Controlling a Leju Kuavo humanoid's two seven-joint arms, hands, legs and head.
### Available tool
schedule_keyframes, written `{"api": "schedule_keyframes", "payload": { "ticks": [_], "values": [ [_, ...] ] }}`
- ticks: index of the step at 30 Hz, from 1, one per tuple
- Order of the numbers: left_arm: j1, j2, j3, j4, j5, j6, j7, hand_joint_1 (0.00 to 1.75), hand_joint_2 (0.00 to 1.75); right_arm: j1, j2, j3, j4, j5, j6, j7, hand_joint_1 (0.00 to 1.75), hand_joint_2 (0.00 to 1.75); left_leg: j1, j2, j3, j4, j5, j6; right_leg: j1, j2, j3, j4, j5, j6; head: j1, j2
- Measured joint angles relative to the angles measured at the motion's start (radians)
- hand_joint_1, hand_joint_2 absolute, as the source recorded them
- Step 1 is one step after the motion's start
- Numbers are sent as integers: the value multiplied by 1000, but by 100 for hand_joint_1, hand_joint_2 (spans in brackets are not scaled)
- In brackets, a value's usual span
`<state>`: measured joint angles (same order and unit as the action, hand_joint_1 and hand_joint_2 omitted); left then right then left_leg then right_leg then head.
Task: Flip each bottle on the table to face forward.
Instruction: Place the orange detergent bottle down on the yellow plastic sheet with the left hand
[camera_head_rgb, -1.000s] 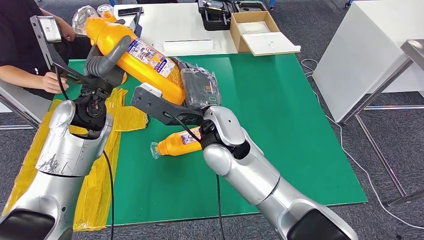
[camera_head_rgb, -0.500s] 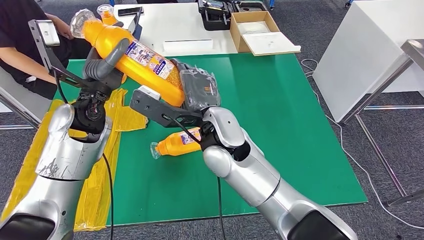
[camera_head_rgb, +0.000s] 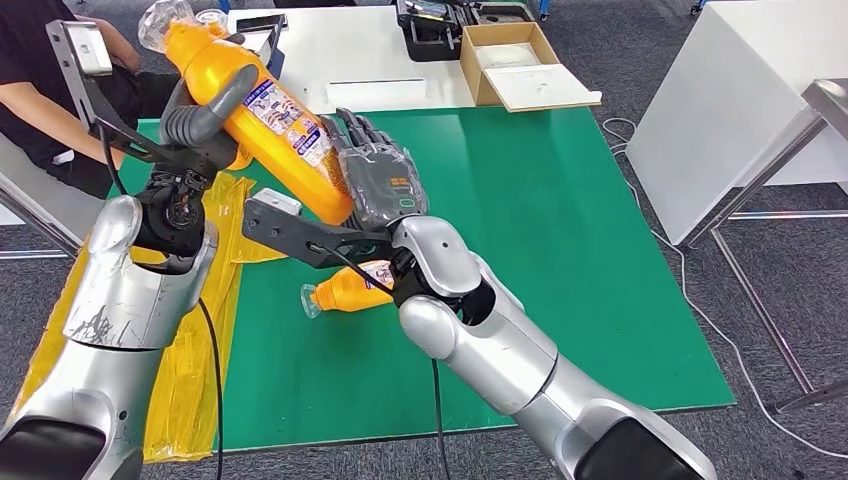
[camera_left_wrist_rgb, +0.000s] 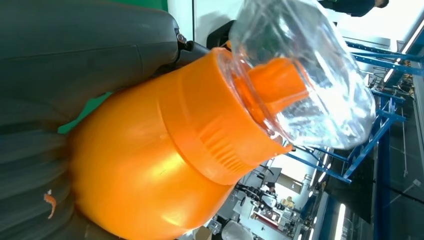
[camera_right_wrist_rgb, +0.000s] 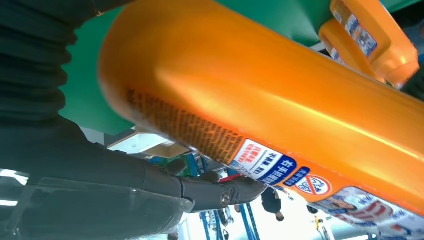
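Green matting (camera_head_rgb: 560, 230) covers the table, and above its ten o'clock corner both hands carry the big orange bottle (camera_head_rgb: 262, 108) tilted, left hand (camera_head_rgb: 205, 125) gripping the neck, right hand (camera_head_rgb: 378, 180) with fingers spread against the base, letting go of it, while a smaller bottle (camera_head_rgb: 345, 288) lies below.

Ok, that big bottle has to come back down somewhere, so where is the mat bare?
The green mat is bare on the right, from the right hand out to its edge near the white table. It is crowded on the left: the small bottle lies beneath the large bottle held by the left hand.
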<state>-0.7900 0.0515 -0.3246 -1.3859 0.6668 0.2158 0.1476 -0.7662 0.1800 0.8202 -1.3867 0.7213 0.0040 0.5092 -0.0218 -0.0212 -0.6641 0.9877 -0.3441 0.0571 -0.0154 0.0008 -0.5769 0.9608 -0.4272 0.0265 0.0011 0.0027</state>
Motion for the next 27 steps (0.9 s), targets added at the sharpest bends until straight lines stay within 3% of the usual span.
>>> {"api": "schedule_keyframes", "payload": {
  "ticks": [16,27],
  "values": [
    [-36,18,8,52,-257,35,-40,175,175,44,-29,-22,-15,79,104,-11,0,0,0,0,0,0,0,0,0,0,0,0,0,0,0,0],
    [-32,56,98,123,-557,32,-89,175,175,149,-142,-37,-58,159,109,-139,0,0,0,0,0,0,0,0,0,0,0,0,0,0,0,0]
  ]
}}
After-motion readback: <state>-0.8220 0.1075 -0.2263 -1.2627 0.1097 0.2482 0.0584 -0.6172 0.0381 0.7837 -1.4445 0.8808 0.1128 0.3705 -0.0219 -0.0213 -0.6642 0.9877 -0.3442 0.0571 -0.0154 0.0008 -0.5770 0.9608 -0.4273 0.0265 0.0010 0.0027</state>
